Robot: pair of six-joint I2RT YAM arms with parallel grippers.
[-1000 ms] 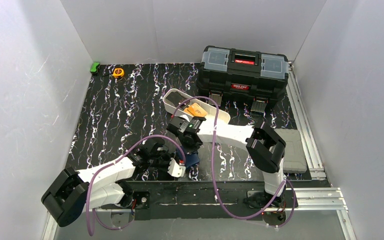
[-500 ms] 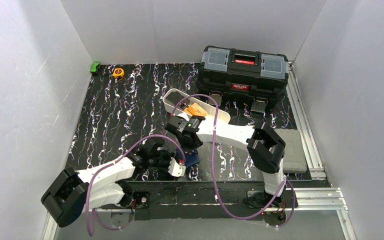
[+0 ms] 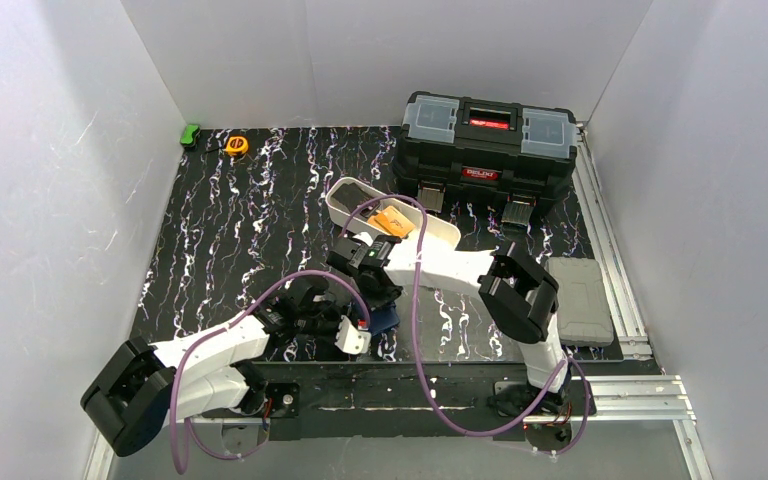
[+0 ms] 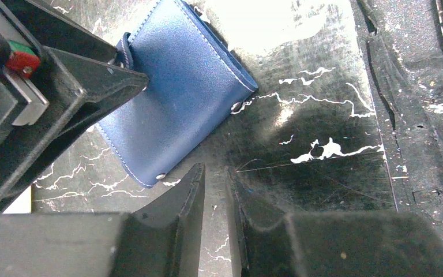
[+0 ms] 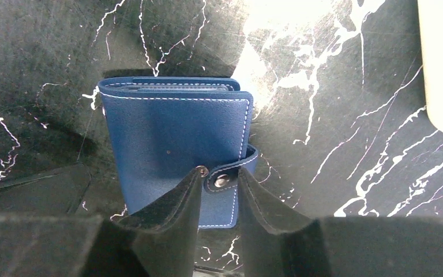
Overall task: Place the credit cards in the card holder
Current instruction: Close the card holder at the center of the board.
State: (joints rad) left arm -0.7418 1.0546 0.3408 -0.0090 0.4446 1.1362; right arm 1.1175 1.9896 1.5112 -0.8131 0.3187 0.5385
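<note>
The card holder is a navy wallet lying folded on the black table, near the front edge. My right gripper hangs over it, open, its fingers either side of the snap tab. My left gripper sits just beside the card holder, jaws a narrow gap apart with only table between them. An orange credit card lies in the white tray. Any dark cards are too small to tell.
A big black toolbox stands at the back right, just behind the tray. A yellow tape measure and a green object lie at the back left. A grey pad rests at the right edge.
My right gripper has gone from shut to open over the card holder, its elbow moving left. The left arm has not moved.
</note>
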